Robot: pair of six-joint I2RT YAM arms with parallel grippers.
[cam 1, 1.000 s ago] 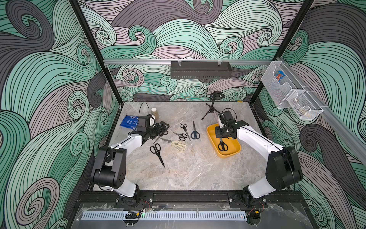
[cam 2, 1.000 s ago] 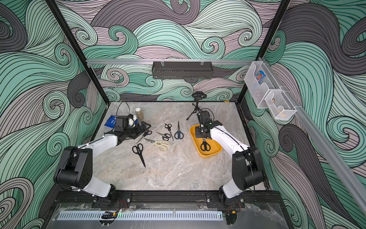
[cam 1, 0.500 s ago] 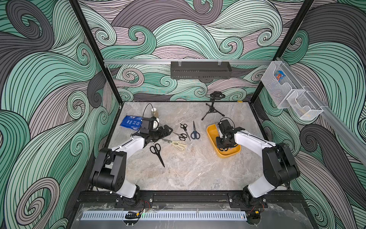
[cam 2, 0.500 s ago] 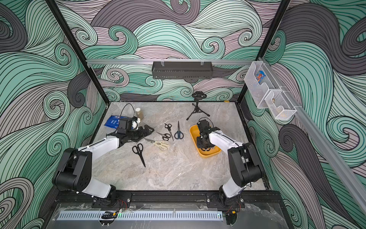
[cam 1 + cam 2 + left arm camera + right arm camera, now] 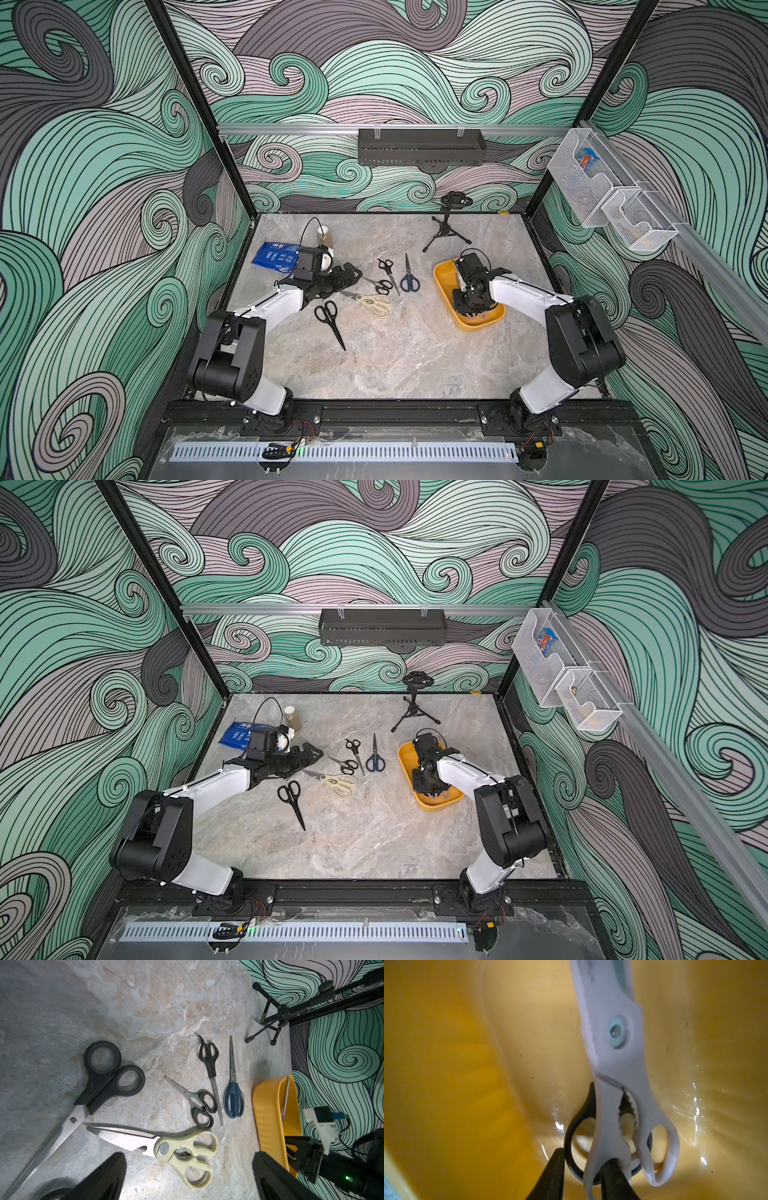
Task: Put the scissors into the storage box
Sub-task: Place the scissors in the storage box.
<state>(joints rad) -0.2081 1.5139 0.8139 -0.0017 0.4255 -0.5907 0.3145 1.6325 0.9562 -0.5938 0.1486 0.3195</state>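
at the right gripper (image 5: 584,1155): parted a little, loose astride pale pink plastic scissors (image 5: 616,1059) inside the yellow rounded plastic storage box (image 5: 446,1064); at the left gripper (image 5: 187,1155): spread wide, empty, near cream-handled kitchen scissors (image 5: 166,1148)

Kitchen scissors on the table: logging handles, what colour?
Cream; kitchen scissors show best in left wrist view.

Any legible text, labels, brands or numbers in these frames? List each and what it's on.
No text can be read in any view.
Blue packet: white print, too small to read.
Snack packet in the wire basket: print blurred.
Cream scissors and pink scissors: no markings visible.
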